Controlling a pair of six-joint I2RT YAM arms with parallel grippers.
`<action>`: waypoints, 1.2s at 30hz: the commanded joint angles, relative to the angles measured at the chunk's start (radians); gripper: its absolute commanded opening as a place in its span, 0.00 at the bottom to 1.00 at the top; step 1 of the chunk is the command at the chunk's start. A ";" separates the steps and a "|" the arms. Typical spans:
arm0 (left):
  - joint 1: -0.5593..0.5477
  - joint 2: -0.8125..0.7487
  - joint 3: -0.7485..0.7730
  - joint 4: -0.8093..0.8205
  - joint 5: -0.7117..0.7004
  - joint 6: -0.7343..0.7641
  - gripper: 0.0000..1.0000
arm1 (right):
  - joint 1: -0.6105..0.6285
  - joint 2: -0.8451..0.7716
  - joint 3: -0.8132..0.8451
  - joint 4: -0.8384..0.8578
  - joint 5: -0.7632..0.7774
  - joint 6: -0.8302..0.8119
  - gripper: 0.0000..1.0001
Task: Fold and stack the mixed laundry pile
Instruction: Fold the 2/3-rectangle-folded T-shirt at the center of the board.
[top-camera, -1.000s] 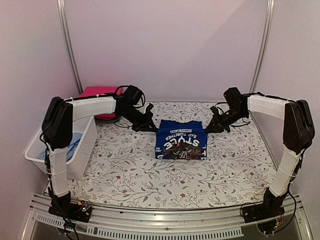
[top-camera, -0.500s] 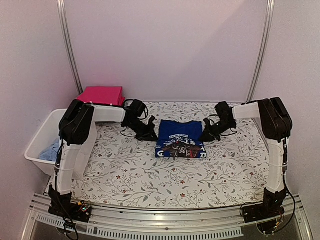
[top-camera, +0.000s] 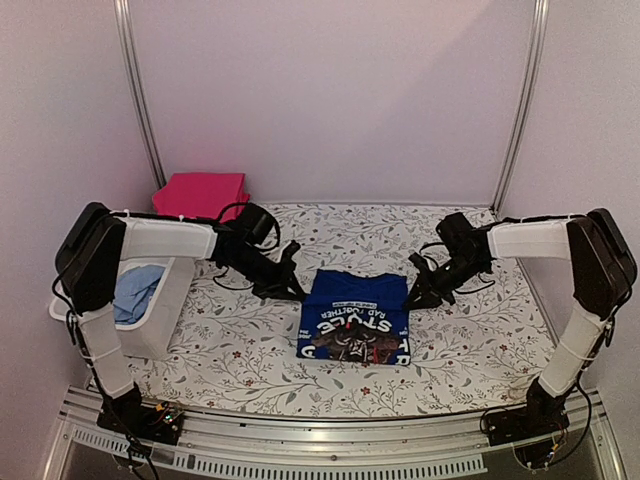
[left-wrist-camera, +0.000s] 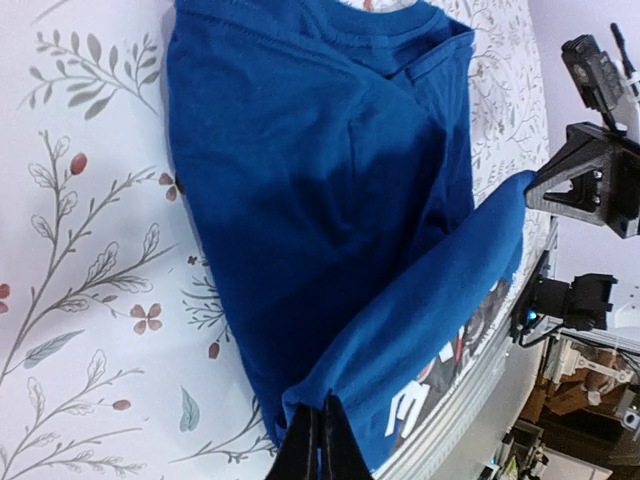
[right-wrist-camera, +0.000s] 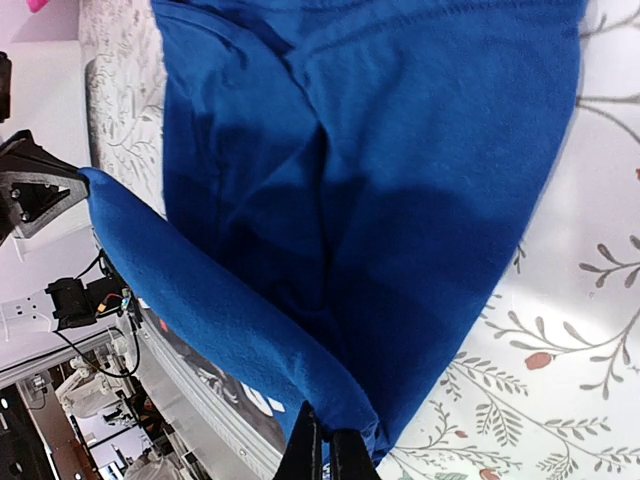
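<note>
Left fingers (left-wrist-camera: 308, 450) and right fingers (right-wrist-camera: 309, 450) each pinch the blue printed T-shirt (top-camera: 352, 318), mid-fold.
Both pairs are pressed together on opposite ends of a raised, doubled edge of the shirt, which lies mid-bench with its print towards the arms. This looks like the crosswise fold. Next, I judge, both ends must travel evenly across, lie flat, then be let go. Flowered bench (top-camera: 480, 330) shows on every side of the shirt. The white basket (top-camera: 165, 300) holding pale-blue cloth (top-camera: 135, 290) stands at the left edge, and the folded pink garment (top-camera: 200, 192) lies back-left.
</note>
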 joint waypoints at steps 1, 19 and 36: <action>0.009 -0.027 0.035 -0.031 -0.020 0.013 0.00 | -0.016 -0.062 0.052 -0.070 0.035 -0.024 0.00; 0.089 0.154 0.312 -0.083 -0.031 0.084 0.00 | -0.114 0.078 0.259 -0.099 0.053 -0.090 0.00; 0.126 0.366 0.480 -0.035 -0.025 0.054 0.00 | -0.135 0.342 0.466 -0.045 0.049 -0.088 0.00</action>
